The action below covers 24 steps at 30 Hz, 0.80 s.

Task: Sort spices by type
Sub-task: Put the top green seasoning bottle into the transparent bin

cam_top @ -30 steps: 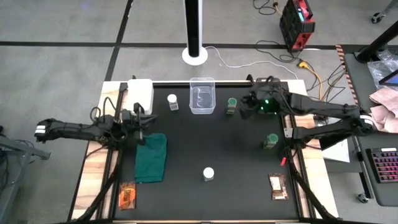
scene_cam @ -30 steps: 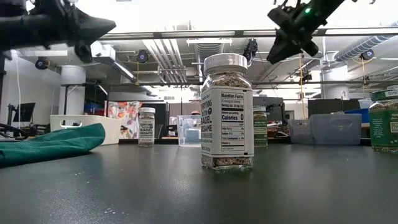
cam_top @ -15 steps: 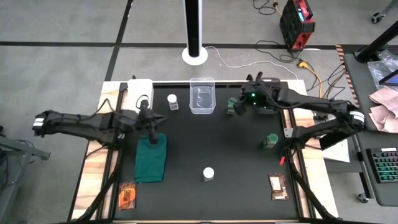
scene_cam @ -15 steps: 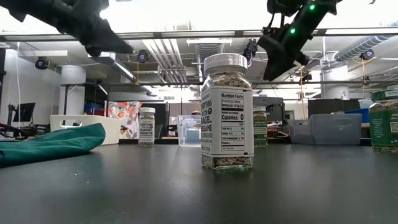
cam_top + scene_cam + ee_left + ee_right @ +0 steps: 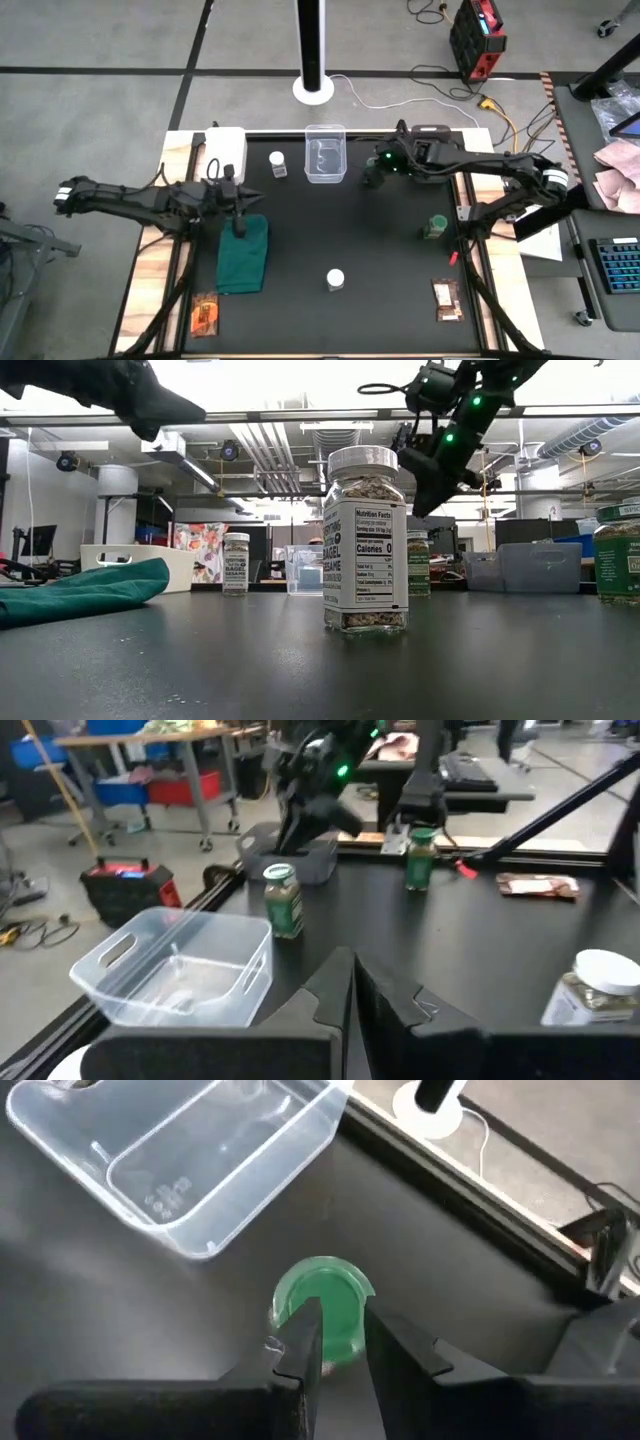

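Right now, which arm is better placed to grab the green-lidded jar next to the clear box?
The right. Its gripper hangs directly over that green-lidded jar, fingers only partly open, the gap narrower than the lid. The left gripper is across the table above the green cloth, fingers shut.

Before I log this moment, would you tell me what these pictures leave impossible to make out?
- Back green-lidded jar: in the high view the right claw covers it; whether the fingers touch it is unclear.
- Left claw: closed fingers fill the wrist view's bottom, hiding the green cloth beneath.
- Orange-brown packets: print too small in the high view.
- Near white-lidded jar: it blocks part of the table behind it in the low view.
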Each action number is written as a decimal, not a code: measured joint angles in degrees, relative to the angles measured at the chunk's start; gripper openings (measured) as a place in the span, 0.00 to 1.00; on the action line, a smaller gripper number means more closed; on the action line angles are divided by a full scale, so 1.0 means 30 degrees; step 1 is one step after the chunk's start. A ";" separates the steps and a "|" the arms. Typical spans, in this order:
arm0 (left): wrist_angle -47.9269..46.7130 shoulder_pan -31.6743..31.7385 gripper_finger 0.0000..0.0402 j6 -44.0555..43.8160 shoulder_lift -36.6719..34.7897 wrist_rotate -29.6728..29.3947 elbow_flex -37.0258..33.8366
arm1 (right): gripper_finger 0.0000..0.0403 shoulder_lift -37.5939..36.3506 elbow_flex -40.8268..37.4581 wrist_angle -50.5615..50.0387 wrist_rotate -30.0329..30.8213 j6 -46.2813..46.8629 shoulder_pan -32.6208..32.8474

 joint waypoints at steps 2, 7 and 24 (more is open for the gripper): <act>-0.0058 -0.0249 0.00 0.0343 -0.0111 -0.0005 -0.0107 | 0.17 0.0332 0.0000 0.1010 0.1320 0.0406 -0.0009; 0.0000 -0.0323 0.00 0.0918 0.0007 -0.0386 0.0054 | 0.17 0.0718 0.0000 0.3264 0.2224 0.0803 -0.0277; 0.0147 -0.0294 0.00 0.1988 0.0522 -0.1800 0.0695 | 0.20 0.1855 0.4473 -0.3171 0.1887 0.0396 -0.0328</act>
